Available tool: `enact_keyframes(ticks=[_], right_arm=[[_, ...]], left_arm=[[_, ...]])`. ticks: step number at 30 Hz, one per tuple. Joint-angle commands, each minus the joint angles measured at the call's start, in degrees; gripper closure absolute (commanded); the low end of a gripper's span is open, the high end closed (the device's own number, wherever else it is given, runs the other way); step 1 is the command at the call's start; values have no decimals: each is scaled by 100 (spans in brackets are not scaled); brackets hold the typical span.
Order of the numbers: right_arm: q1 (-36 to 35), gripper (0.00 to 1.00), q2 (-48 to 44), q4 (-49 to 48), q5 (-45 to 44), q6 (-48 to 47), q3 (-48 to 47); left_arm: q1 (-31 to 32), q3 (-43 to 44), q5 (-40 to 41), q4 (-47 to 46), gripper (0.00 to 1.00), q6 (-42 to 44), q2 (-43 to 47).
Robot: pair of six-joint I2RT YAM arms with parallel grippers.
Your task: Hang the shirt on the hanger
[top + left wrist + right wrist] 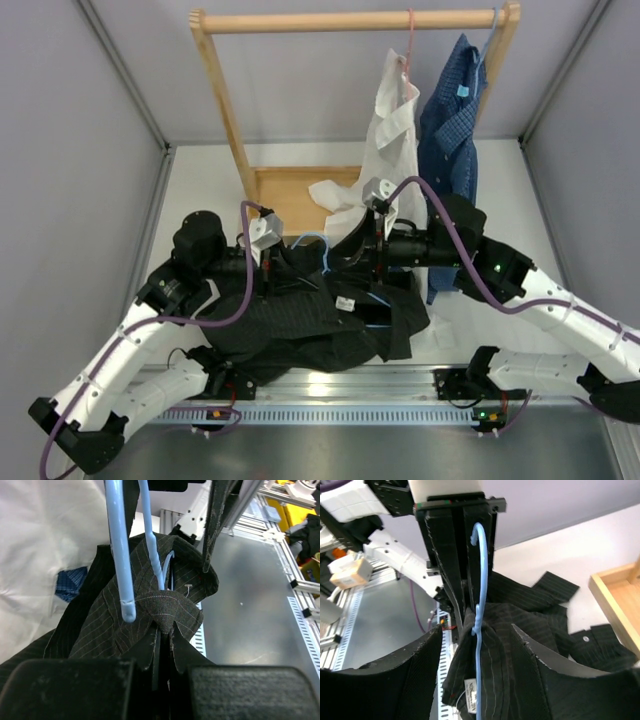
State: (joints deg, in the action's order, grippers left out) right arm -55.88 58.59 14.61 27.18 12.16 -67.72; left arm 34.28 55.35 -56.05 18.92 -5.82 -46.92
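The left gripper is clenching the collar of the shirt and lifting it, while the remainder is lying on the bench. The right gripper is released. The hanger is standing upright, its neck directly between the right gripper's spread fingers, so the right arm appears nearer.
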Motion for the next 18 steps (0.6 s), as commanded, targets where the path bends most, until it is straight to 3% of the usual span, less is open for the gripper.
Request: enact_keyframes(ticks=[1,5,8,9,12,14,15,18], right_arm=[[-37,47,196,-221,664,-74,-461],[-28,52,399,-344,727,40,-584],[-37,62,496,-555,894,163,-558],[-29,77,513,-608,1008,190,-532],[-37,100,487,-767,1000,190,-444],[-28,100,408,-767,869,138,-374],[-28,100,364,-767,677,111,-330],[-28,100,180,-749,220,-12,-163]], left_arm=[[17,55,-609,-582,100,82,-28],[17,81,-643,-591,100,2,-151],[17,90,-670,-591,100,-15,-213],[17,81,-644,-591,100,-24,-221],[26,72,-609,-582,100,-33,-204],[26,72,-521,-591,99,-42,-169],[17,72,-364,-582,97,-42,-125],[17,142,458,-433,62,-15,59]])
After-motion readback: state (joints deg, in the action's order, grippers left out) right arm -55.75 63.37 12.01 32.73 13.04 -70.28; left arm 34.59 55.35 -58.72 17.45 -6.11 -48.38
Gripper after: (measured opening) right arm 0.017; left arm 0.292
